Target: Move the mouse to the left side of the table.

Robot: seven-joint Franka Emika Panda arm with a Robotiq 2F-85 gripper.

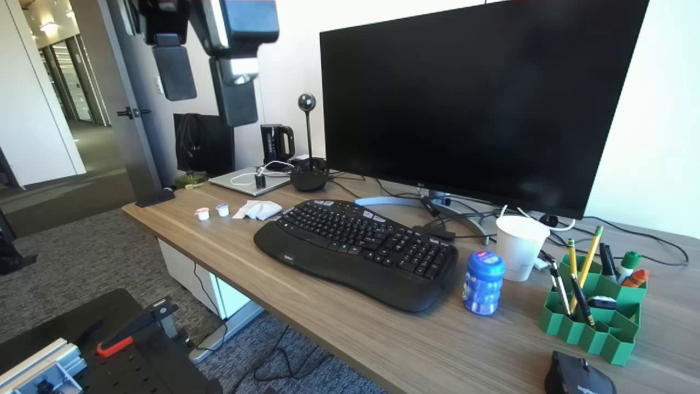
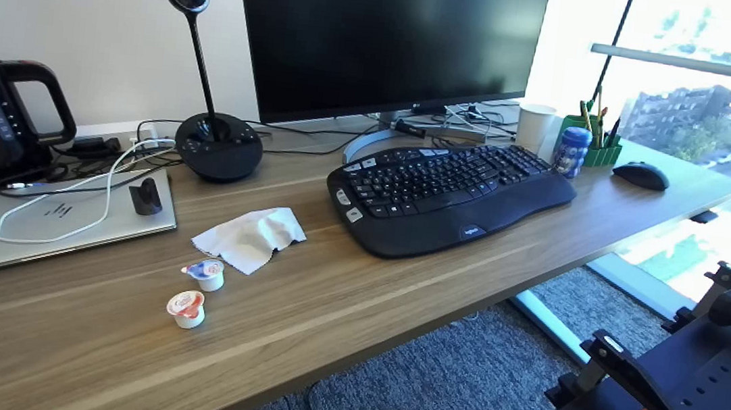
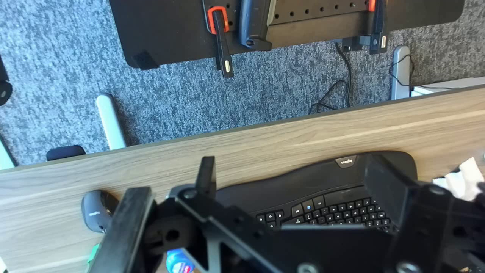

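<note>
We see the hand released, its two jaws parted and raised in an exterior view between ten and eleven o'clock from the keyboard. The mouse, as we note in the same view, rests on the tabletop at four o'clock from the keyboard and six o'clock from the green pen holder; the blue container stands just beside the keyboard.
</note>
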